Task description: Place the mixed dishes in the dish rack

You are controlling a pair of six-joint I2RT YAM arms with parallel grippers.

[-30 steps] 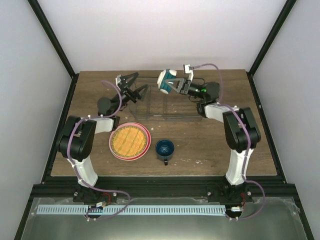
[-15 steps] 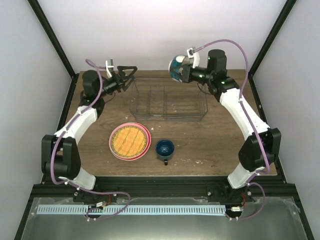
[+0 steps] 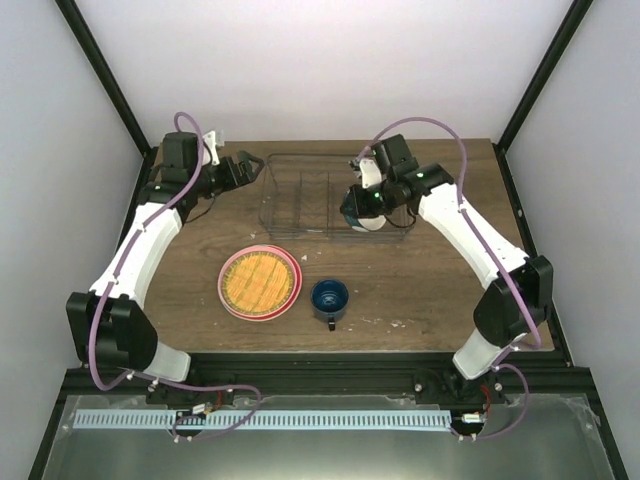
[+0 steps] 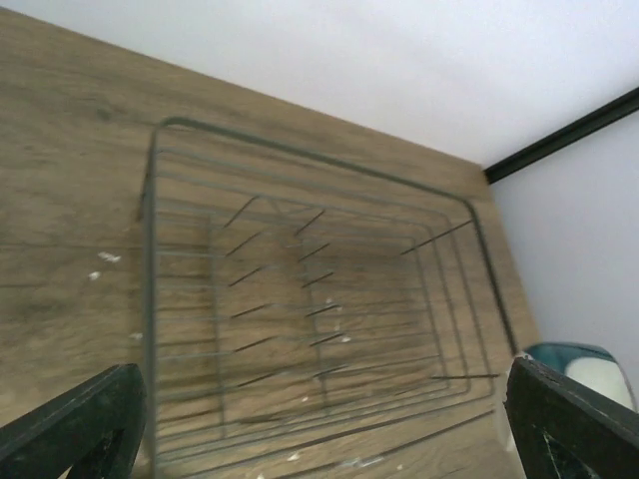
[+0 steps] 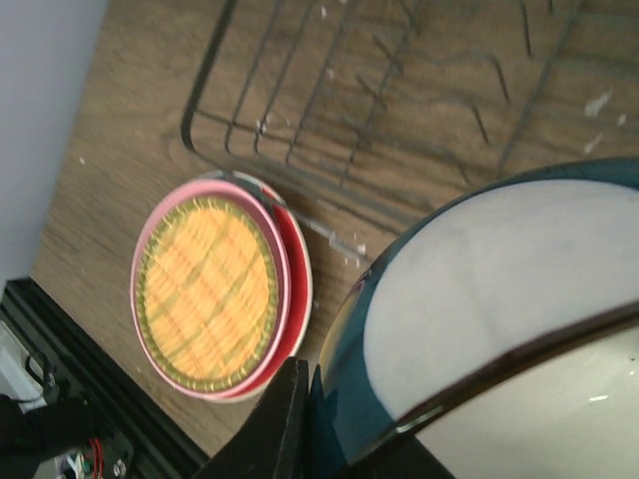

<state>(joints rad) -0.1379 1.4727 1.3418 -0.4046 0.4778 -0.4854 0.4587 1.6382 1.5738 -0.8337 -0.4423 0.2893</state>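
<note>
The dark wire dish rack (image 3: 300, 157) stands at the back middle of the table. My right gripper (image 3: 358, 206) is shut on the cream bowl with teal outside (image 3: 352, 212) and holds it tilted above the rack's right part. In the right wrist view the bowl (image 5: 499, 289) fills the lower right of the frame, with one finger (image 5: 285, 419) on its teal wall. My left gripper (image 3: 248, 168) is open and empty just left of the rack (image 4: 300, 155). The woven-pattern plate (image 3: 260, 280) lies stacked on the pink plate (image 3: 225, 296) in front of the rack. The dark blue mug (image 3: 329, 298) stands upright right of the plates.
The bowl also shows at the lower right of the left wrist view (image 4: 584, 364). White crumbs dot the wooden table (image 3: 430, 290). Black frame posts and white walls close in the table at the back and sides.
My right arm has brought the bowl from high over the rack's back edge down to above its right part. My left gripper has drawn back and dropped to the rack's left end.
</note>
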